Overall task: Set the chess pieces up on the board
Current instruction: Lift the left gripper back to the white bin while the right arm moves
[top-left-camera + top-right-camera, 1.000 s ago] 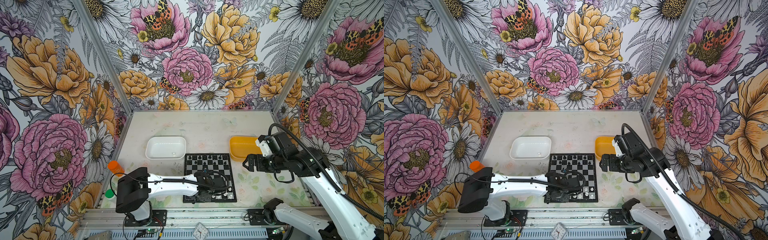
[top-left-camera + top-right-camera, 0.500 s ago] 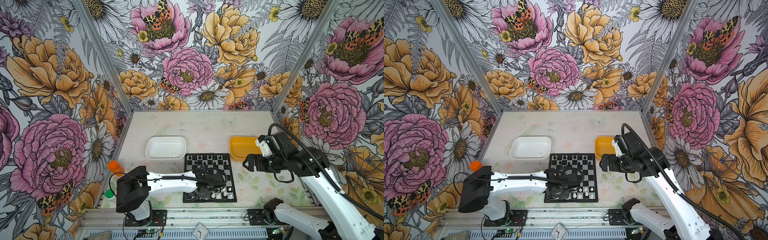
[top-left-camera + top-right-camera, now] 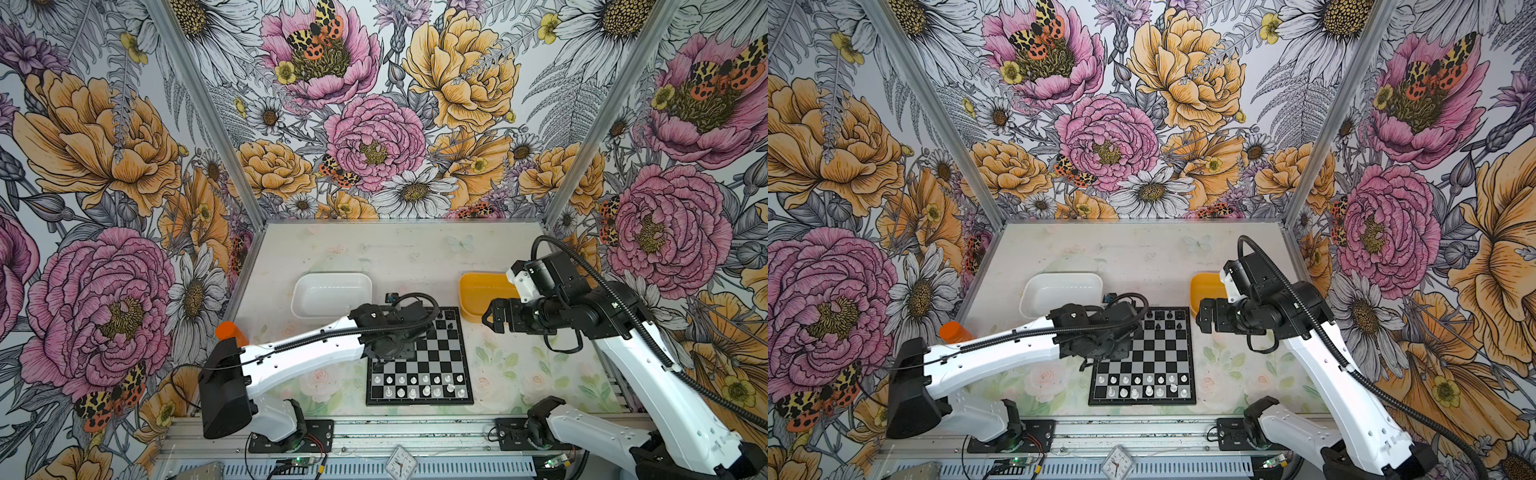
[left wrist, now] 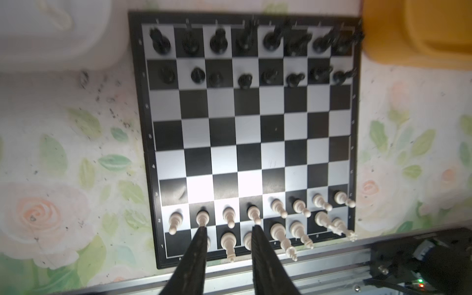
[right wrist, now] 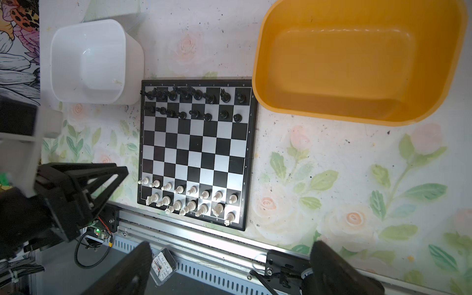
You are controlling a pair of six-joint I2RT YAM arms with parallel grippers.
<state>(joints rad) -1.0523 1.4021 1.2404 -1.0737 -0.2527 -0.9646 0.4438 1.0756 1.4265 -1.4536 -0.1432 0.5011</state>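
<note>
Left wrist view: left gripper [image 4: 228, 227] hangs parted and empty by the board [image 4: 255, 132]; white pieces [image 4: 229, 215] fill the rows nearest the robot, black pieces [image 4: 218, 40] the far rows. Right wrist view: right gripper [image 5: 231, 246] gapes empty. They look light, slick, tippy; pinch heads.

The chessboard [image 4: 247, 143] is checked black and silver-grey inside a thin black rim. Just past the left gripper's [image 4: 228, 228] black fingers [image 4: 191, 260] stand the milky white chessmen [image 4: 278, 205]. At the board's far edge from it stand the glossy black chessmen [image 4: 219, 42]. Ahead of the right gripper [image 5: 231, 245], also black-fingered, sit a white tray [image 5: 102, 63] and a yellow-orange tray [image 5: 344, 63]. The tabletop [image 5: 319, 158] is off-white with pale pink roses and green leaves, speckled dark. The walls [image 3: 374, 137] carry pink peonies, orange blooms, white daisies and orange-spotted moths.
</note>
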